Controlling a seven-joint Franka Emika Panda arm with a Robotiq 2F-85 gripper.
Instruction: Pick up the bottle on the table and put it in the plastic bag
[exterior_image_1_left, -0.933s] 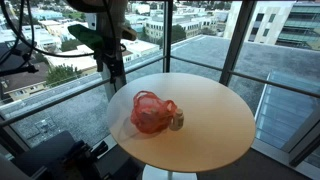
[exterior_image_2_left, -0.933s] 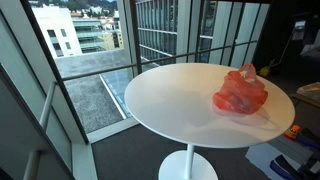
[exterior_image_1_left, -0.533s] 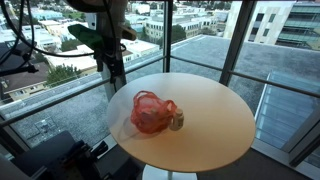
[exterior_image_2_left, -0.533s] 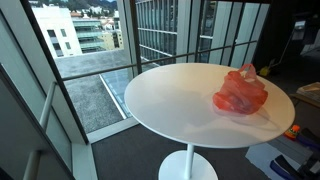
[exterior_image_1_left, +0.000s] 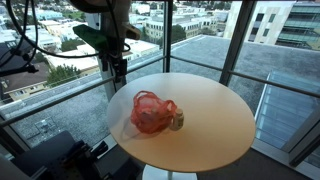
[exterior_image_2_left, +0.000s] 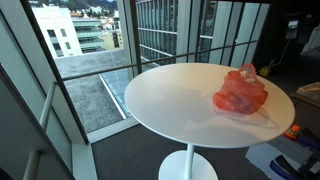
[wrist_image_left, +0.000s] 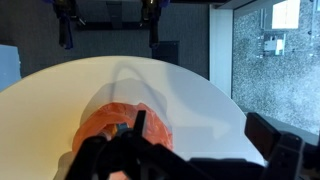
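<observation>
A small bottle stands on the round pale table, touching the side of a red plastic bag. The bag also shows in an exterior view and in the wrist view; the bottle is hidden in both of those. My gripper hangs above the table's far edge, well above and apart from the bag. In the wrist view its fingers stand wide apart and hold nothing, with the bag below the left finger.
The table stands by tall windows with dark frames and a railing. Dark equipment sits on the floor beside the table. Cables and gear lie near the table at the edge of an exterior view.
The arm has shifted slightly above the table's edge. The bag and bottle have not moved.
</observation>
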